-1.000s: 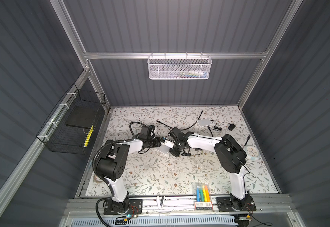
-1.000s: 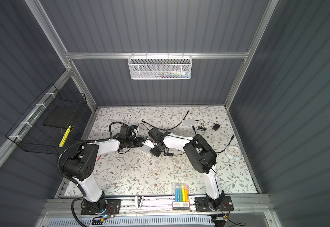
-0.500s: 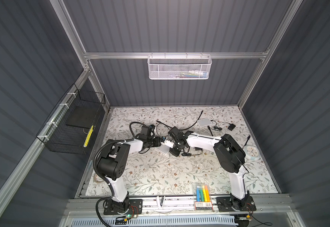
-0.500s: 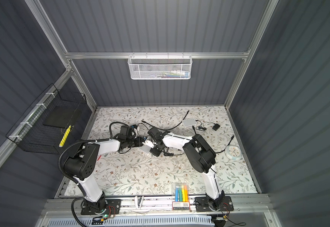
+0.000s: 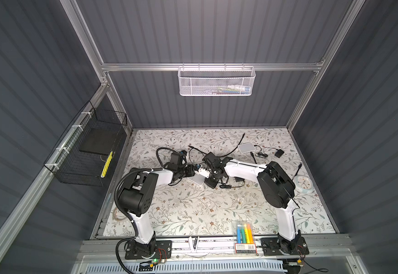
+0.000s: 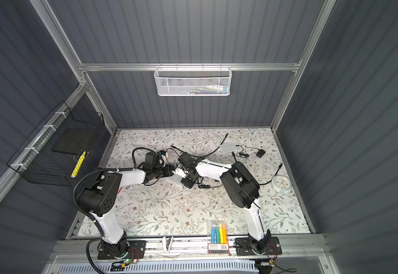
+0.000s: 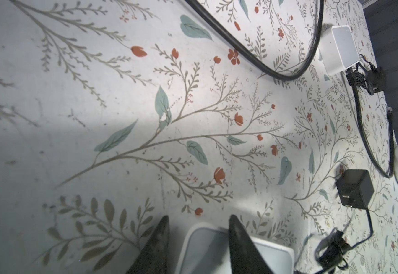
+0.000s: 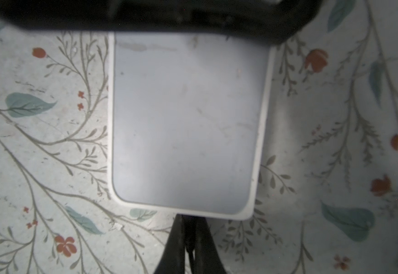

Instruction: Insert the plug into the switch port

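Observation:
The white switch (image 5: 199, 181) (image 6: 176, 180) lies mid-table between both grippers, its grey face filling the right wrist view (image 8: 183, 123). My left gripper (image 5: 196, 171) (image 7: 198, 216) is part open over one end of it. One finger (image 7: 237, 237) lies over its face (image 7: 205, 249) and the other sits beside its edge. At the opposite end my right gripper (image 5: 207, 183) (image 8: 190, 219) is shut on the thin dark plug (image 8: 189, 237), which touches the switch's edge. The port is hidden.
The plug's coiled lead (image 7: 333, 251) runs to a black adapter (image 7: 355, 189). A second white box (image 5: 246, 147), a small black adapter (image 5: 279, 153) and loose black cables lie at the back. A round clock (image 5: 303, 186) sits right. A marker pack (image 5: 244, 233) sits at the front.

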You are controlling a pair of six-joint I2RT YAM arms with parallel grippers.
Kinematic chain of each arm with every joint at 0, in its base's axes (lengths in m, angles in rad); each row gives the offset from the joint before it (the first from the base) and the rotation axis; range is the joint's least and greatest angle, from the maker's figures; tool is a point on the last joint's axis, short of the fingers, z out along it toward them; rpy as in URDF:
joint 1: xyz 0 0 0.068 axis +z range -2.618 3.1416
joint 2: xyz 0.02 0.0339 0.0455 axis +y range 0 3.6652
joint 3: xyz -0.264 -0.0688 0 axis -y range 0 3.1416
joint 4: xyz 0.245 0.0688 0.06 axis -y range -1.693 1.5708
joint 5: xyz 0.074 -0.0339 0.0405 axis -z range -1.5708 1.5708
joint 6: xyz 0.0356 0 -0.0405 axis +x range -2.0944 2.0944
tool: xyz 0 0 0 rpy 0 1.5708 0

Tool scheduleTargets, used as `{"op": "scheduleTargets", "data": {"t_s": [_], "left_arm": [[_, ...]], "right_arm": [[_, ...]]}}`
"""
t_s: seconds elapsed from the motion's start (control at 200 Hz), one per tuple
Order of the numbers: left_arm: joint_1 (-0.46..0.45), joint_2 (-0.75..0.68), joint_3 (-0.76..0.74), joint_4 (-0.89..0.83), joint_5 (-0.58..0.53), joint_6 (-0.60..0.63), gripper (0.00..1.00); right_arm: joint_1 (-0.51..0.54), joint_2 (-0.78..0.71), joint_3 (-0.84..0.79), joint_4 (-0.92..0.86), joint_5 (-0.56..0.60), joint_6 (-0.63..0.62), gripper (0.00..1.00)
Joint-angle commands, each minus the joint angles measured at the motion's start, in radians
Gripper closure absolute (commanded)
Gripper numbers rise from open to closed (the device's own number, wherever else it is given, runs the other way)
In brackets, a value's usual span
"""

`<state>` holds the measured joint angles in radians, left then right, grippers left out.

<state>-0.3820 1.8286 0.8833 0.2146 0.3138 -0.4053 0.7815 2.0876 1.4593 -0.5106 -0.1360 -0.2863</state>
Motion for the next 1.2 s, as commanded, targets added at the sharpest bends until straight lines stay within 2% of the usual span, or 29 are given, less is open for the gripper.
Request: {"op": "scheduleTargets", "data": {"t_s": [0.0,0.645,1.196], "left_arm": [[-0.112,0.06,-0.055,-0.121,0.203,-0.059,0.6],[-0.141,0.068,-0.087,-0.051,0.217,-0.116,0.61],[-0.164,0.121,-0.082,0.021,0.304,-0.129,0.62]], "right_arm": [[0.011,0.055,0.054,0.222,-0.004,0.022,1.0],[0.01,0.078,0.101,0.237,0.003,0.023,1.0],[0.003,0.099,0.148,0.268,-0.004,0.003,1.0]]}}
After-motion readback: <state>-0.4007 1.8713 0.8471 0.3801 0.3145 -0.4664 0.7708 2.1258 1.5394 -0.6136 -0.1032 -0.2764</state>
